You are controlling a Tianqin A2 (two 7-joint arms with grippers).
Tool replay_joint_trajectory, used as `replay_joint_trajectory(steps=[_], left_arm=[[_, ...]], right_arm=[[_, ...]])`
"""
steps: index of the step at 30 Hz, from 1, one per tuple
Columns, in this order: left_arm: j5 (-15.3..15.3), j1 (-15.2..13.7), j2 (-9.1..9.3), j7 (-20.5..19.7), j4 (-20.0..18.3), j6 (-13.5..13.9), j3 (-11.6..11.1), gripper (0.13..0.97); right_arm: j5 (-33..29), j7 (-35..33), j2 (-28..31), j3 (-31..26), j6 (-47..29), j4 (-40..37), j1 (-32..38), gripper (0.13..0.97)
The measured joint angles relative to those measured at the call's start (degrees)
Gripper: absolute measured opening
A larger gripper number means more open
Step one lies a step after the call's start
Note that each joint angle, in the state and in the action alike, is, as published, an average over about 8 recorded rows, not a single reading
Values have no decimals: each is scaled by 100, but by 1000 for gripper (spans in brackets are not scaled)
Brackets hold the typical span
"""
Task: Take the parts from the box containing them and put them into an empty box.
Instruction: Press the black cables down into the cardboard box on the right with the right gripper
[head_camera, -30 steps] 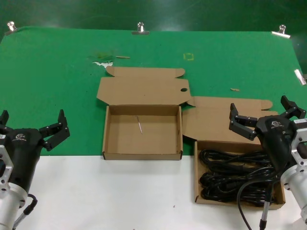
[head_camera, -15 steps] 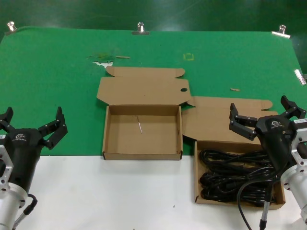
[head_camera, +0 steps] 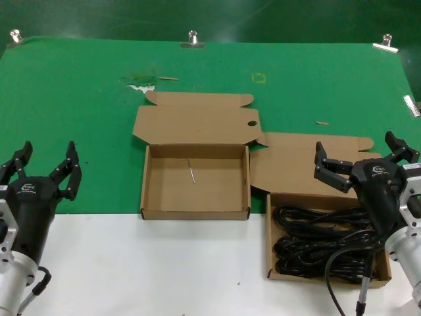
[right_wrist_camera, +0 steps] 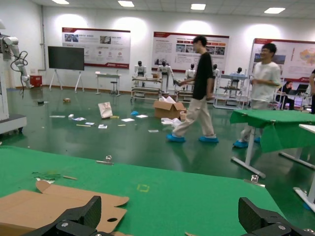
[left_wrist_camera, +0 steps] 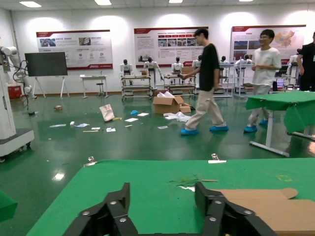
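Since the earlier frame your left end effector [head_camera: 44, 166] has been closing; it is partly closed and the right end effector [head_camera: 366, 156] gapes wide, both holding nothing.

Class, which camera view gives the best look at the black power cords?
The head view: it looks down into the full box, showing the coiled black power cords beneath the right tool. Neither wrist view shows the cords, only green table, cardboard flaps and room behind.
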Motion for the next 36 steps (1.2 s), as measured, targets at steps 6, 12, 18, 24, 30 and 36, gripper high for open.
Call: replay_joint_trajectory(steps=[6, 12, 18, 24, 30, 36], left_arm=[[1, 0, 0, 0, 0, 0, -1, 447], [1, 0, 0, 0, 0, 0, 0, 385], [1, 0, 0, 0, 0, 0, 1, 282], [1, 0, 0, 0, 0, 0, 0, 208], [1, 0, 0, -1, 0, 0, 0, 171], [1, 0, 0, -2, 0, 0, 0, 151]], right_arm=[[222, -20, 226, -376, 343, 76, -52, 966], [323, -26, 345, -501, 436, 105, -128, 966], [431, 2, 613, -722, 373, 92, -58, 966], [526, 232, 1231, -1167, -29, 8, 363, 966], [450, 563, 1810, -1461, -684, -159, 955, 966], [257, 747, 2173, -1577, -1385, -316, 1467, 966]])
